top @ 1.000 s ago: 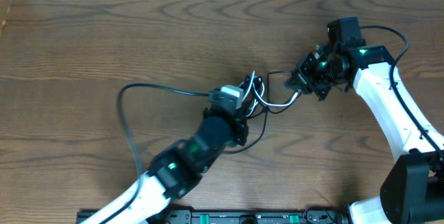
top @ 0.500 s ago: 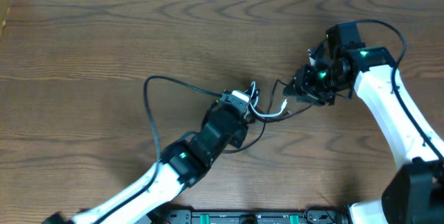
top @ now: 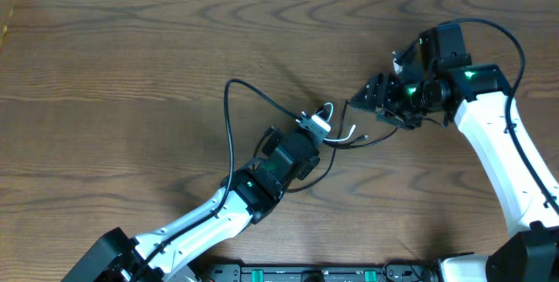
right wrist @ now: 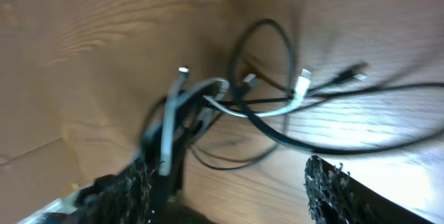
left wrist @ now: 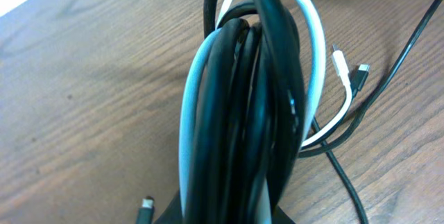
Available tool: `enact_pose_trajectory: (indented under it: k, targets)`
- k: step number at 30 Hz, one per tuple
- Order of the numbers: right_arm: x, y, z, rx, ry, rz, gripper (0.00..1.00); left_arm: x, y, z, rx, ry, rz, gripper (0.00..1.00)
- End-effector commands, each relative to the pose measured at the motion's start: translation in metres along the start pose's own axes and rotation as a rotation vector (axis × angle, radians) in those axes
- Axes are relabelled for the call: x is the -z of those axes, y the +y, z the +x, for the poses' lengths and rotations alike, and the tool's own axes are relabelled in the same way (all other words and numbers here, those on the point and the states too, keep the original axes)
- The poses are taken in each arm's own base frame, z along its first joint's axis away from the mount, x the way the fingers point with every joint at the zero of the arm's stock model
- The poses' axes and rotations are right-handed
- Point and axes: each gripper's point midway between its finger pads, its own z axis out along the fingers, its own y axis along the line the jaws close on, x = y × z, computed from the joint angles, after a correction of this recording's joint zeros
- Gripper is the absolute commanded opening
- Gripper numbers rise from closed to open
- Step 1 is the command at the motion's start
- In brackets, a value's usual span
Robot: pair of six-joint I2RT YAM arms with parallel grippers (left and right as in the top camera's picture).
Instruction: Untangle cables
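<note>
Dark wood-grain table (top: 131, 72) under tangled cables (top: 349, 136)

A robot lab — white left arm (top: 208, 218) and right arm (top: 502, 155) over a wood-grain bench (top: 113, 64), black rail (top: 323, 274) at its near edge.

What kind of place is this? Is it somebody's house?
Probably a robot lab or workshop, not a house. A left robot arm and a right robot arm reach over a wooden table, working on a tangle of thin cables.
</note>
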Motion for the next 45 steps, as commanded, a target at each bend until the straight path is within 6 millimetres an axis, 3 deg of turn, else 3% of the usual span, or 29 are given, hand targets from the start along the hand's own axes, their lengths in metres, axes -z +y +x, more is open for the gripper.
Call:
enact_pose_trajectory:
  k: [1, 8, 11, 14, 18, 22, 29, 36, 43, 45]
  targets:
    - [-0.006, 0.020, 0.007, -0.008, 0.048, -0.077, 0.69, 0.000, 0.003, -0.006, -0.107, -0.016, -0.010, 0.08]
    - [-0.035, 0.032, 0.029, 0.034, 0.139, -0.061, 0.67, 0.000, 0.003, -0.006, -0.210, -0.015, -0.012, 0.07]
    - [-0.046, 0.031, 0.036, 0.040, 0.170, -0.039, 0.62, 0.000, 0.003, -0.006, -0.214, -0.015, -0.012, 0.08]
    - [-0.052, 0.021, 0.041, 0.019, 0.195, 0.011, 0.51, 0.000, 0.003, -0.006, -0.214, -0.015, -0.012, 0.08]
    - [-0.052, 0.002, 0.045, -0.021, 0.214, 0.092, 0.47, 0.000, 0.003, -0.006, -0.214, -0.015, -0.013, 0.08]
    - [-0.052, -0.001, 0.052, -0.017, 0.231, 0.119, 0.41, 0.000, 0.003, -0.006, -0.214, -0.015, -0.013, 0.08]
    - [-0.052, -0.019, 0.055, -0.031, 0.227, 0.206, 0.43, 0.002, 0.017, -0.018, -0.190, -0.056, -0.095, 0.08]
    - [-0.062, -0.025, 0.040, -0.133, 0.141, 0.218, 0.48, 0.006, 0.017, -0.036, -0.119, -0.128, -0.092, 0.08]
    - [-0.068, -0.016, 0.030, -0.233, 0.095, 0.175, 0.51, 0.010, -0.013, -0.043, -0.115, -0.168, 0.089, 0.08]
    - [-0.069, -0.010, 0.031, -0.231, 0.107, 0.142, 0.48, 0.010, -0.014, -0.043, -0.115, -0.169, 0.093, 0.07]
